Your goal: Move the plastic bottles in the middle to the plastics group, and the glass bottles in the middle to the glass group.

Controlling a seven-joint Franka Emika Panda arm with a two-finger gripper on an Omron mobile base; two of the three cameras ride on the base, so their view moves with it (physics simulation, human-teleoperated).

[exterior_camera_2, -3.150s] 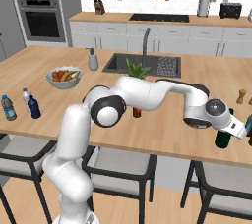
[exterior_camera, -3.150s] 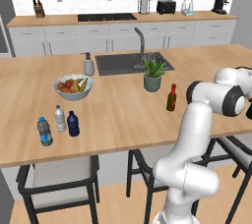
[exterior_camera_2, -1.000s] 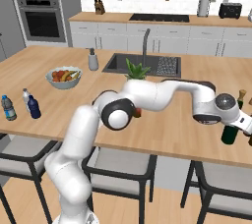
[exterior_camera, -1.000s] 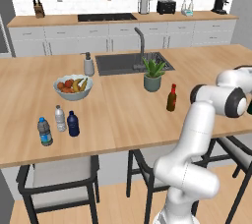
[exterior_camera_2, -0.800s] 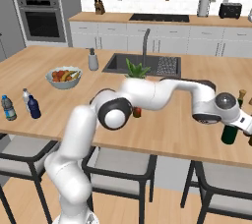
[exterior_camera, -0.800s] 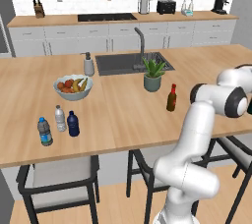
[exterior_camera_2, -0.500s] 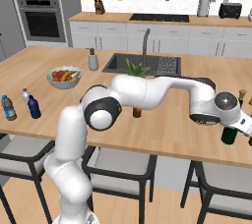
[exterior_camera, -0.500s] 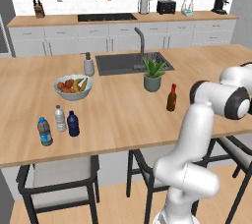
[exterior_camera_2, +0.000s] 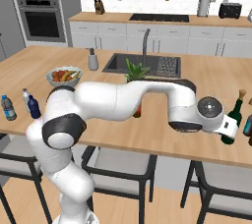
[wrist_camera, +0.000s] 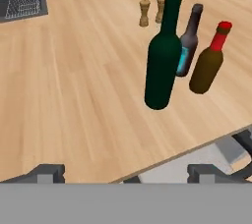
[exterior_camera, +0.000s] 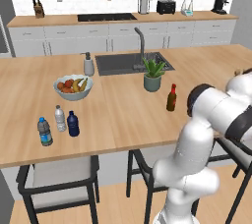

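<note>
Hand view: the gripper (wrist_camera: 125,171) hangs wide open, holding nothing, apart from the tall dark green bottle (wrist_camera: 162,56) at its 12 o'clock. That glossy, long-necked bottle stands upright on the wood-grain counter (wrist_camera: 74,70); a red-capped amber bottle (wrist_camera: 209,61) at 3 o'clock.

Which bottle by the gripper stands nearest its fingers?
The tall dark green bottle; the dark bottle with the teal label and the red-capped amber one stand behind it.

Wooden island counter (exterior_camera: 128,120) carries a fruit bowl (exterior_camera: 73,87), potted plant (exterior_camera: 153,73), green bottle (wrist_camera: 162,56), navy bottle (exterior_camera: 73,123)
</note>
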